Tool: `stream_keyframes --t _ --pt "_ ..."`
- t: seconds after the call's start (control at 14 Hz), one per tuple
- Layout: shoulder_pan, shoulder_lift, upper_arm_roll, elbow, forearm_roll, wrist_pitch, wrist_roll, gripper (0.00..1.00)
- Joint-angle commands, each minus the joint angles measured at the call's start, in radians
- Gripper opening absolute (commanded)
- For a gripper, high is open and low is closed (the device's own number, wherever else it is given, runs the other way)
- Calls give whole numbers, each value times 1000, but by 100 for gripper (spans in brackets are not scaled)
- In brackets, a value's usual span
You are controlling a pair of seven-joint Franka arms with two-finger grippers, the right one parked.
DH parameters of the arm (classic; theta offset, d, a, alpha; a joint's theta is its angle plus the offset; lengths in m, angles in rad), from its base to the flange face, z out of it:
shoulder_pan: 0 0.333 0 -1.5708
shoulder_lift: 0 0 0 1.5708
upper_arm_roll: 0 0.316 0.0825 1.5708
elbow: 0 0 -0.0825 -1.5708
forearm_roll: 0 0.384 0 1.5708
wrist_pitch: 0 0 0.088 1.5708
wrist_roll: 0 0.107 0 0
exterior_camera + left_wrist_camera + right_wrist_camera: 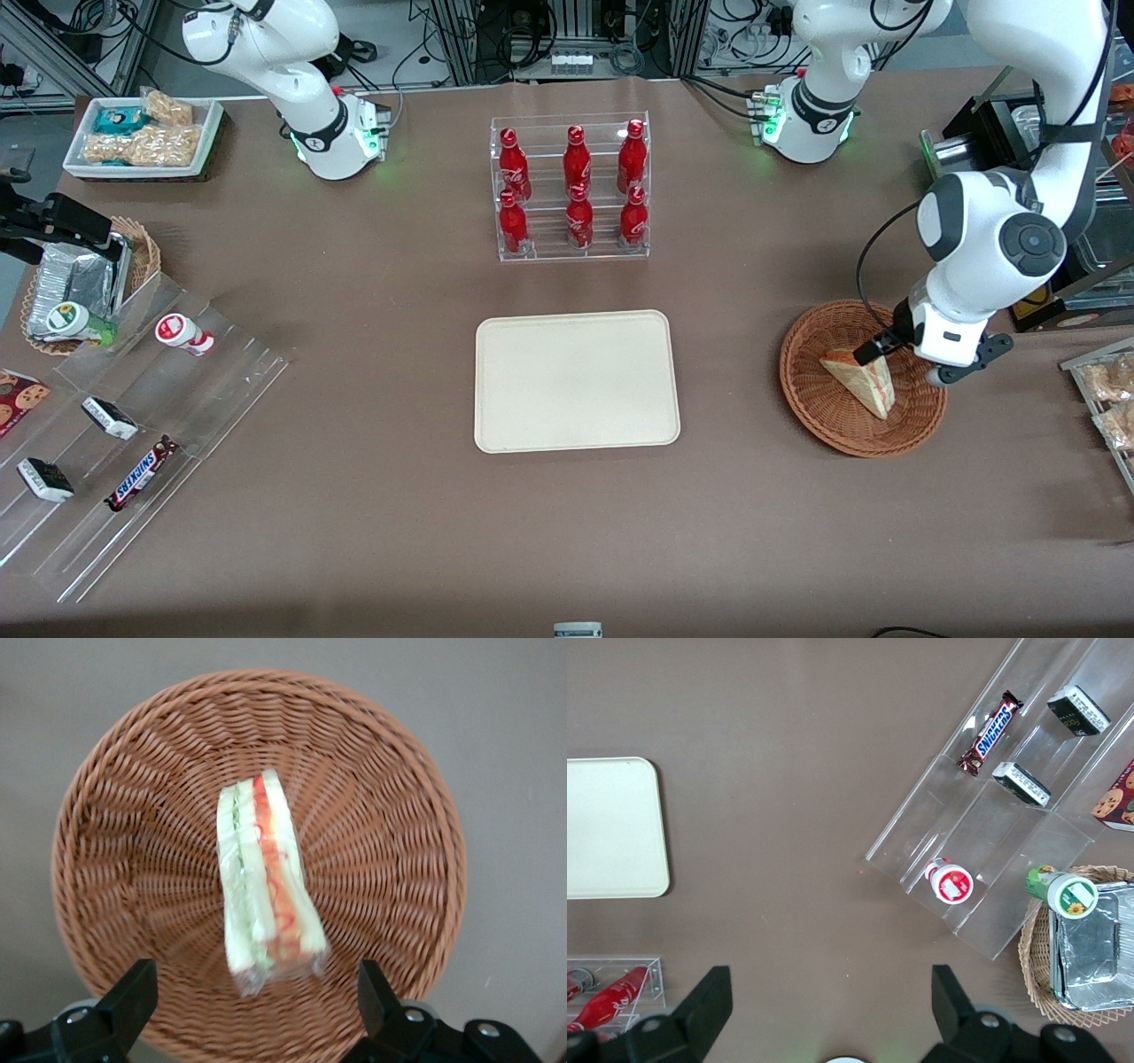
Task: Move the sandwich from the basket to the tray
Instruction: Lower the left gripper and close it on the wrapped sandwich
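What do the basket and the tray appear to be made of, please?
The basket, under the open hand, looks like reddish-brown woven wicker: ribbed strands spiral around it. The tray looks like smooth matte cream plastic or fibre, with a moulded low rim; which one is unclear.

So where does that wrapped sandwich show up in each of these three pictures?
Front view: the sandwich lies in the round wicker basket, toward the working arm's end of the table, with the gripper right above it.
Left wrist view: the sandwich lies mid-basket, gripper open above.
Right wrist view: not in it.
Shared landmark: the basket.
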Motion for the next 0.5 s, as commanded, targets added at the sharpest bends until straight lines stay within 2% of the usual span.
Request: stream_keyframes --t 0.0,0.21,0.29,0.36,0.43 --pt "11 55 -10 9 15 83 -197 100" --pt "9 105 -10 8 15 100 -232 100" --pt "9 112 -10 8 15 98 -238 92" --pt "9 109 -10 6 16 91 -239 60" --pt "9 105 -10 6 16 86 -236 32"
